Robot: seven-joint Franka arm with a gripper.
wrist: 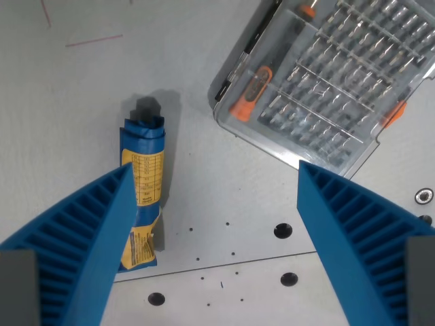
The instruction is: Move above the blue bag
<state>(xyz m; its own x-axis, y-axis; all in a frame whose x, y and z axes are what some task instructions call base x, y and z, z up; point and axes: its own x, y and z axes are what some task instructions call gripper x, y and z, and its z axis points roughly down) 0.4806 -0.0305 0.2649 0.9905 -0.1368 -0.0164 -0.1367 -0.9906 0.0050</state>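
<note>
The blue bag (144, 183) is a rolled blue packet with a yellow label, lying upright in the picture on the grey table at the wrist view's left. My gripper (214, 175) is open and empty, its two blue ribbed fingers (88, 238) spread wide at the bottom corners. The left finger overlaps the bag's lower left side in the picture. The bag lies left of the gap between the fingers, well below them.
A clear plastic case of screwdriver bits (326, 81) with orange parts lies at the upper right. The table (204, 204) has several round holes near the bottom and a seam line. Thin red marks show at the top left.
</note>
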